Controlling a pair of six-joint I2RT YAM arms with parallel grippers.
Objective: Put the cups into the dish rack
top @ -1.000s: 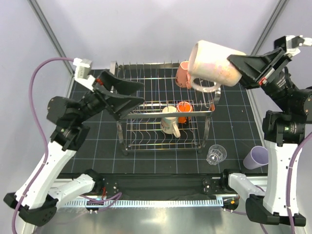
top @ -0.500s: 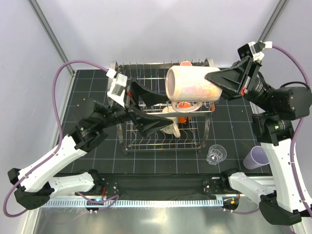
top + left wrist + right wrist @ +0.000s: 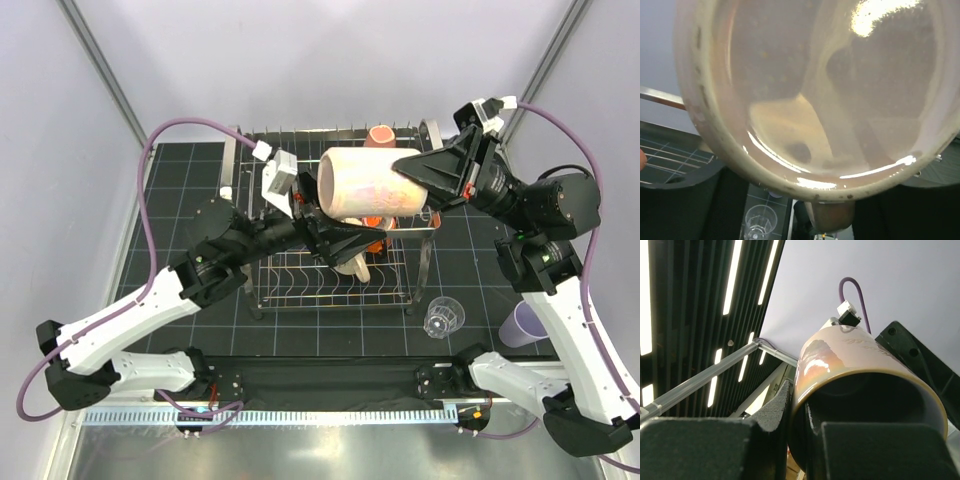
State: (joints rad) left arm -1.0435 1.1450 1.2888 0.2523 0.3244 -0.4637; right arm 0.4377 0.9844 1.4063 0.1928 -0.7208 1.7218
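My right gripper [image 3: 415,175] is shut on the rim of the beige-pink mug [image 3: 368,183], one finger inside its mouth [image 3: 812,420] and one outside. The mug lies on its side, high above the dish rack [image 3: 300,270]. My left gripper [image 3: 345,235] is open just under the mug's base end. The glossy base [image 3: 830,90] fills the left wrist view, with the handle [image 3: 832,215] hanging down. A salmon-pink mug [image 3: 381,135] sits at the rack's back. A cream mug [image 3: 350,258] and an orange cup [image 3: 376,222] sit lower, partly hidden.
A clear glass tumbler [image 3: 443,318] stands on the black mat right of the rack and also shows in the left wrist view [image 3: 759,224]. A lavender tumbler [image 3: 525,322] lies further right near the mat's edge. Grey walls and frame posts enclose the cell.
My right gripper has carried the beige-pink mug leftward over the rack. My left arm has swung right and slightly down until its open jaws are at the mug's base.
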